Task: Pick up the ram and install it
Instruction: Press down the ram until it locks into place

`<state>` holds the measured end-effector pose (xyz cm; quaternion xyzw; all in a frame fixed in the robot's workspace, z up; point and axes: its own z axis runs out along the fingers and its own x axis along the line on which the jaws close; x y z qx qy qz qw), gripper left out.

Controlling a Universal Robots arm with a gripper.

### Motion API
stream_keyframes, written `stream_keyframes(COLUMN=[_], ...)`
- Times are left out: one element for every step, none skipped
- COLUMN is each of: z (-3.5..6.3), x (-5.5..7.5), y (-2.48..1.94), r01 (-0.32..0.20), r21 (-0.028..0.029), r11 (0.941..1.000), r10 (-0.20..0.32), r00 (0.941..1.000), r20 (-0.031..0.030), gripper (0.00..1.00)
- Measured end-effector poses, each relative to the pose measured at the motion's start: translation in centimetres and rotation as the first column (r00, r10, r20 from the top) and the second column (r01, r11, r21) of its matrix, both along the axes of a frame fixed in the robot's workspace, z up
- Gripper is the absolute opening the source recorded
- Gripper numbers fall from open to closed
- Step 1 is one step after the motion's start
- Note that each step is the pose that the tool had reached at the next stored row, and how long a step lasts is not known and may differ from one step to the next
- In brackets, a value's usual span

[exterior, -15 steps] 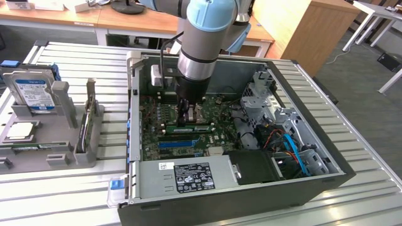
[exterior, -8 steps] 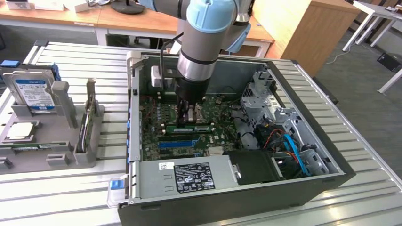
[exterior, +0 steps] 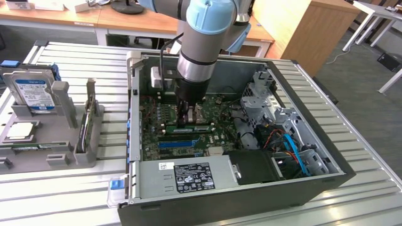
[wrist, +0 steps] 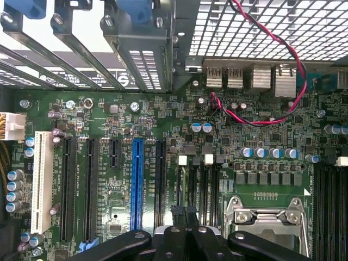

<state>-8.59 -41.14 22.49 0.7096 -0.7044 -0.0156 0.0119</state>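
One arm reaches down from above into the open computer case (exterior: pixel 326 155) you see in the exterior view, its gripper (exterior: pixel 184 123) low over the motherboard (exterior: pixel 169 136) near the middle of the case. Just under the fingertips lies the ram (exterior: pixel 188 127), a thin green stick stretched along the board toward the exterior view's right, in the memory slot area; you cannot tell from here whether it is seated. The case rests on a slatted table (exterior: pixel 351 197). On the table's edge at the exterior view's left sits a grey fixture (exterior: pixel 60 141) carrying a silver hard drive (exterior: pixel 33 94) with a blue-white label. A silver power supply (exterior: pixel 188 176) fills the case's near side.

Turning to the wrist view, you look straight onto the motherboard (wrist: pixel 261 136). The gripper's (wrist: pixel 185 217) black fingers (wrist: pixel 171 239) are pressed together, and a narrow dark edge shows between their tips; whether it is the ram you cannot tell. A long blue slot (wrist: pixel 136 182) stands beside them, a red and black cable (wrist: pixel 293 70) loops across the board, and the empty processor socket (wrist: pixel 266 220) lies near the fingers.
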Motion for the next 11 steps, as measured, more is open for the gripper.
stream_keyframes(z=[0.00, -0.01, -0.01, -0.02, -0.02, -0.02, -0.03, -0.06, -0.08, -0.09, -0.09], x=[0.00, 0.00, 0.00, 0.00, 0.00, 0.00, 0.00, 0.00, 0.00, 0.00, 0.00], y=[0.00, 0.01, 0.01, 0.01, 0.01, 0.01, 0.01, 0.01, 0.00, 0.00, 0.00], r01=[0.000, 0.000, 0.000, 0.000, 0.000, 0.000, 0.000, 0.000, 0.000, 0.000, 0.000], r21=[0.0000, 0.0001, 0.0002, 0.0003, 0.0003, 0.0003, 0.0003, 0.0003, 0.0002, 0.0001, 0.0001], r11=[1.0000, 1.0000, 1.0000, 1.0000, 1.0000, 1.0000, 1.0000, 1.0000, 1.0000, 1.0000, 1.0000], r10=[0.000, 0.000, 0.000, 0.000, 0.000, 0.000, 0.000, 0.000, 0.000, 0.000, 0.000], r00=[1.0000, 1.0000, 1.0000, 1.0000, 1.0000, 1.0000, 1.0000, 1.0000, 1.0000, 1.0000, 1.0000], r20=[0.0000, 0.0001, 0.0001, 0.0002, 0.0001, 0.0002, 0.0002, 0.0003, 0.0005, 0.0006, 0.0006], gripper=[0.10, 0.10, 0.10, 0.10, 0.10, 0.10, 0.10, 0.10, 0.10, 0.10, 0.10])
